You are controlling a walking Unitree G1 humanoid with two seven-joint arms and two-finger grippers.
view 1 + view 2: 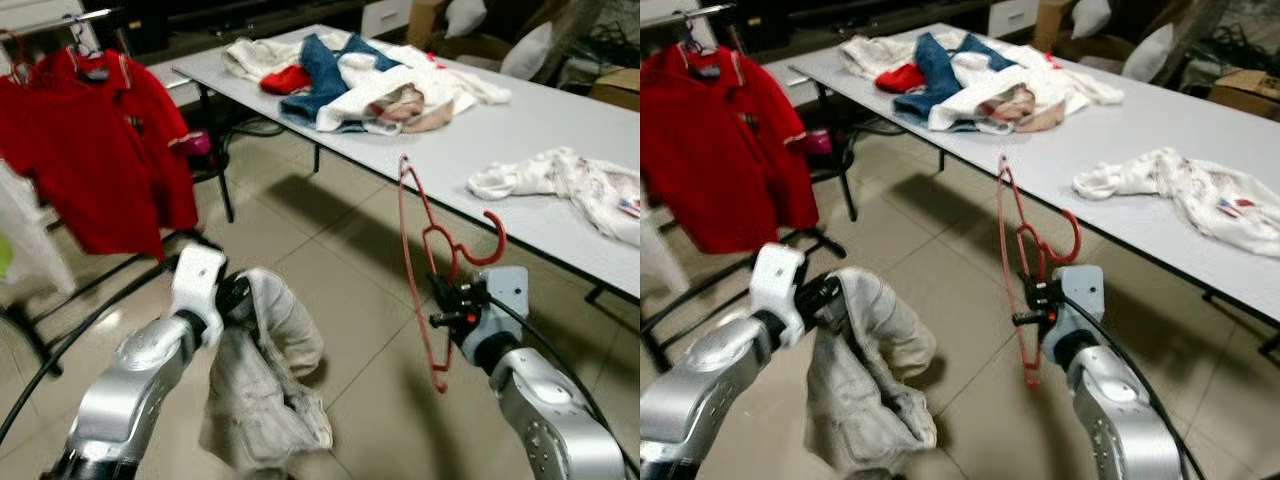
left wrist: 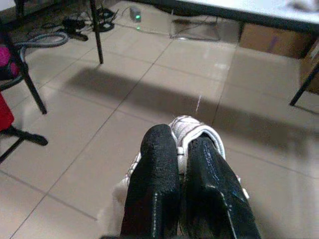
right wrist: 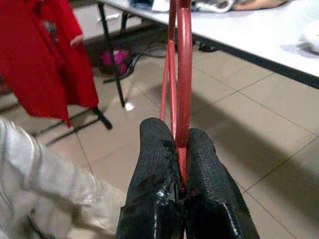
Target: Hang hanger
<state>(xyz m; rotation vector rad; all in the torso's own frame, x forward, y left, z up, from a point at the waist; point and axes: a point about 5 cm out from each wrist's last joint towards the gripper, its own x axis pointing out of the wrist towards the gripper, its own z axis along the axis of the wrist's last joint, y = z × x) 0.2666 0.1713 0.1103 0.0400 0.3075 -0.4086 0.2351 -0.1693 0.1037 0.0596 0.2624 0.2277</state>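
My right gripper (image 1: pixel 441 292) is shut on a red wire hanger (image 1: pixel 420 262), held upright above the tiled floor in front of the table; the wrist view shows the hanger (image 3: pixel 178 64) pinched between the fingertips (image 3: pixel 158 144). A crumpled white garment (image 1: pixel 265 375) hangs from my left gripper (image 1: pixel 236 298), which is shut on it; the cloth (image 2: pixel 192 129) pokes out between the black fingers (image 2: pixel 159 164). At the far left a red polo shirt (image 1: pixel 105 150) hangs on a clothes rack (image 1: pixel 60 20).
A long white table (image 1: pixel 520 120) runs along the right, with a pile of clothes (image 1: pixel 360 80) and a white shirt (image 1: pixel 570 180) on it. Black rack legs (image 1: pixel 100 280) and cables cross the floor at left. Boxes and cushions stand behind the table.
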